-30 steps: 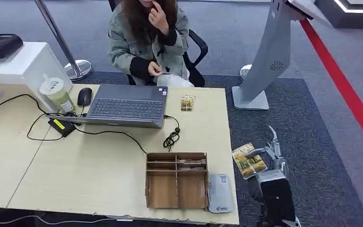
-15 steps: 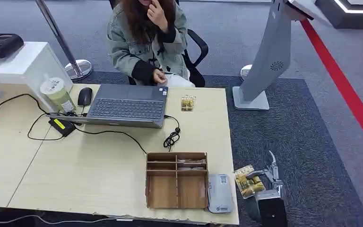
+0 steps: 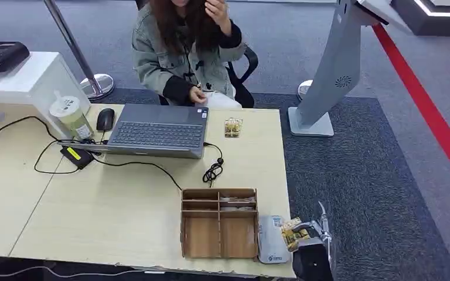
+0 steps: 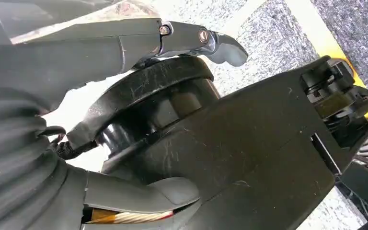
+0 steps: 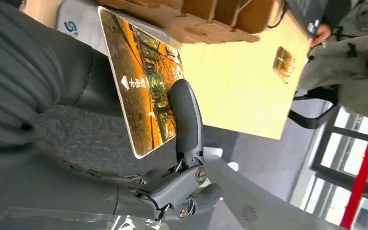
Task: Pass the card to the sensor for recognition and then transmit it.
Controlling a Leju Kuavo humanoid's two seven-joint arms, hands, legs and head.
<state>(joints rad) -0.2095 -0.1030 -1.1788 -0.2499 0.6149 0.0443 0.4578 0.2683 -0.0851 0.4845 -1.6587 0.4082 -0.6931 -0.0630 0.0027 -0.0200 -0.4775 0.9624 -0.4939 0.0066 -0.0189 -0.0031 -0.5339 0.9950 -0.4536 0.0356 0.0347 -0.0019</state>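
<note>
While the right hand [image 3: 312, 234] pinches the card [image 3: 292, 232] at the table's [image 3: 123, 216] edge, right by the grey sensor [image 3: 270, 239], the card looks thin, light, stiff and slippery, so hold its edge.

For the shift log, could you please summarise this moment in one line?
right hand: holds card | card: at edge of grey sensor | left hand: hanging, state unclear | step: presenting

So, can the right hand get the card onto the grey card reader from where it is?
Probably yes: the right hand holds the card right beside the card reader at the table edge, with nothing between them.
</note>
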